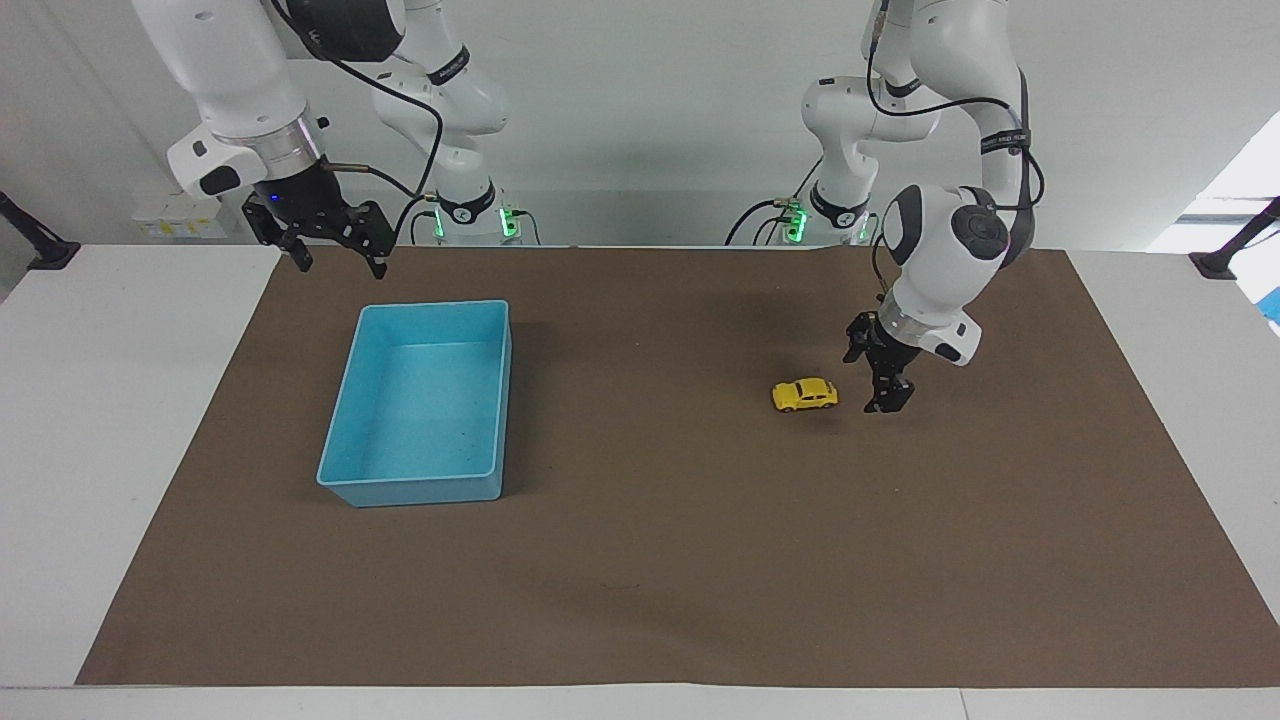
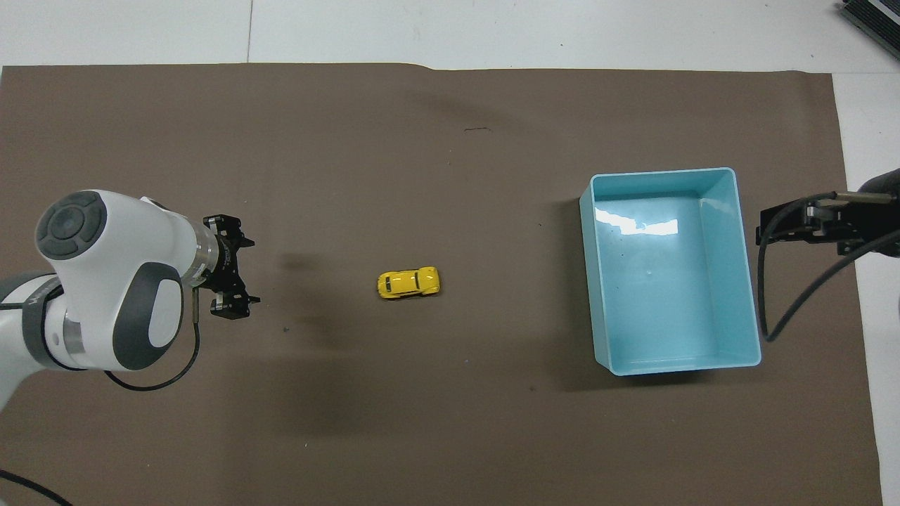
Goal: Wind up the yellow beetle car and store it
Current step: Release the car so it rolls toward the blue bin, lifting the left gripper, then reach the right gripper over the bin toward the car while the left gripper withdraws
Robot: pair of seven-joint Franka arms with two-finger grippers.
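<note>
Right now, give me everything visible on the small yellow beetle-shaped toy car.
The small yellow beetle-shaped toy car is glossy bright yellow, plastic or painted metal by its look, with a rounded body, dark windows and small black wheels. It sits upright on all its wheels on the brown table mat, lengthwise along the line between the arms' ends. Nothing touches it: the open left gripper hangs beside it, toward the left arm's end. The light blue plastic bin lies toward the right arm's end; the car is not in it.
</note>
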